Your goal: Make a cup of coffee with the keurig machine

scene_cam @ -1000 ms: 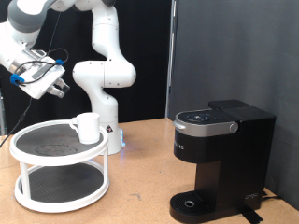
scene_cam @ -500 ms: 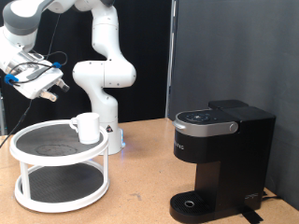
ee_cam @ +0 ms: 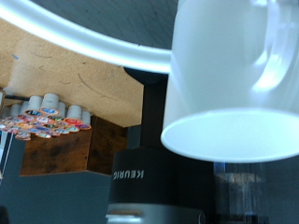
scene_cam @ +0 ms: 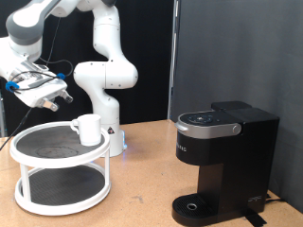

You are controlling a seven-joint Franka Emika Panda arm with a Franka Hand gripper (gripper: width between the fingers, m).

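Note:
The white mug [scene_cam: 88, 129] stands upright at the right edge of the top shelf of a white two-tier round stand [scene_cam: 38, 157]. My gripper [scene_cam: 57, 98] hangs above and to the exterior view's left of the mug, apart from it, with nothing seen between its fingers. The black Keurig machine [scene_cam: 220, 161] stands at the exterior view's right with its lid down and no cup on its round drip base [scene_cam: 196, 207]. In the wrist view the mug [ee_cam: 238, 75] fills the upper right of the frame close up, with the machine [ee_cam: 154, 177] behind it; the fingers do not show there.
The robot's white base [scene_cam: 104, 85] stands behind the stand. The wrist view shows the stand's white rim [ee_cam: 84, 42] and a cluster of coffee pods [ee_cam: 42, 121] in front of a wooden box. A black curtain backs the wooden table [scene_cam: 142, 180].
The gripper has moved down, closer to the level of the stand's top shelf. The mug and the machine have not moved.

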